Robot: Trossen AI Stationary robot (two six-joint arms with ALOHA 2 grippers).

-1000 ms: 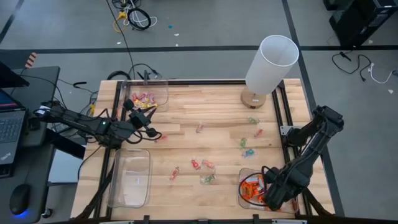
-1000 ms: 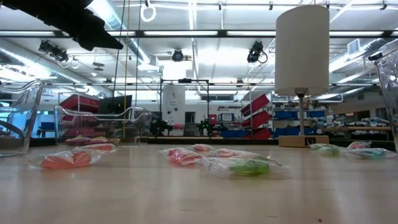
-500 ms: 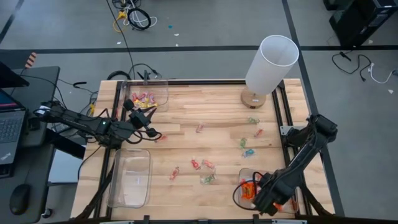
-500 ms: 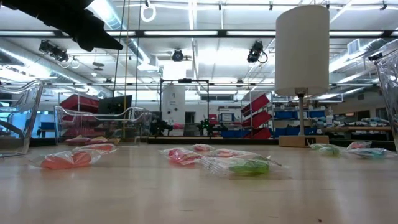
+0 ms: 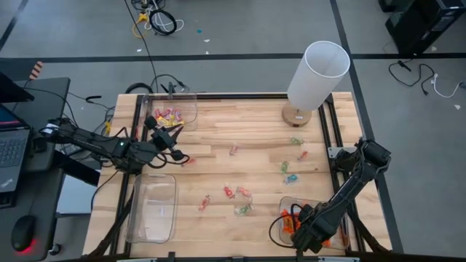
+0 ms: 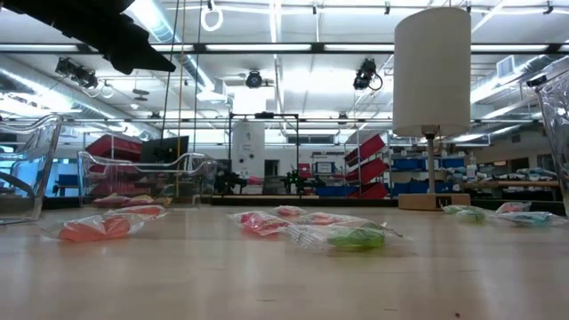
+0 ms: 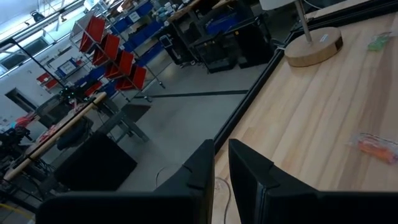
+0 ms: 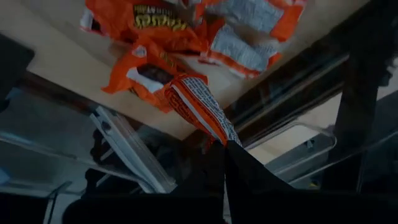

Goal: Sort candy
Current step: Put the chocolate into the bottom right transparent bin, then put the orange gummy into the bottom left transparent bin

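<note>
The right gripper (image 8: 221, 146) pinches an orange candy (image 8: 199, 109) over its bin (image 5: 342, 236). It could slip and fall outside.

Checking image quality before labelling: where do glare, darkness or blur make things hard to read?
Low view: bright ceiling lights glare behind the white cylindrical lamp, and the near wooden table is soft. Right wrist view: the right pincer is a dark silhouette pinching an orange wrapped candy. Left wrist view: the nearly closed left pincer is blurred.
</note>
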